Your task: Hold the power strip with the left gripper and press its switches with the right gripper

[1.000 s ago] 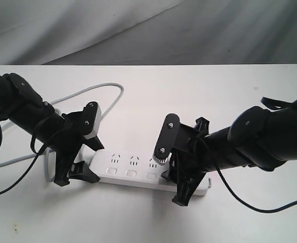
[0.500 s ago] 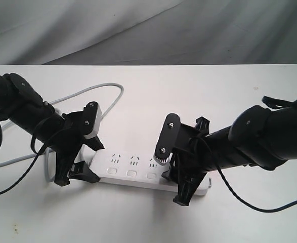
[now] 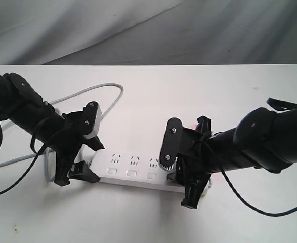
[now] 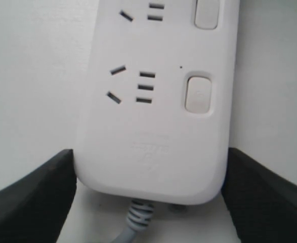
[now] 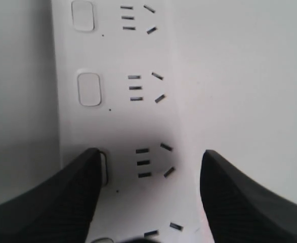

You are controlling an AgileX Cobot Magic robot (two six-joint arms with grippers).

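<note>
find the power strip (image 3: pixel 133 172) flat on the white table (image 3: pixel 199 91), near side, about the middle, running left to right, outlets up. see the left gripper (image 3: pixel 90 161) clamped across its left, cord end, fingers (image 4: pixel 32 197) tight against both long sides. note the grey cord (image 3: pixel 108 88) looping off far-left. see the right gripper (image 5: pixel 151 162) over the strip's right part, jaws apart: near fingertip overlapping one of the switches (image 5: pixel 89 89), far fingertip past the far edge, over bare table. cannot tell whether pressing.
</note>
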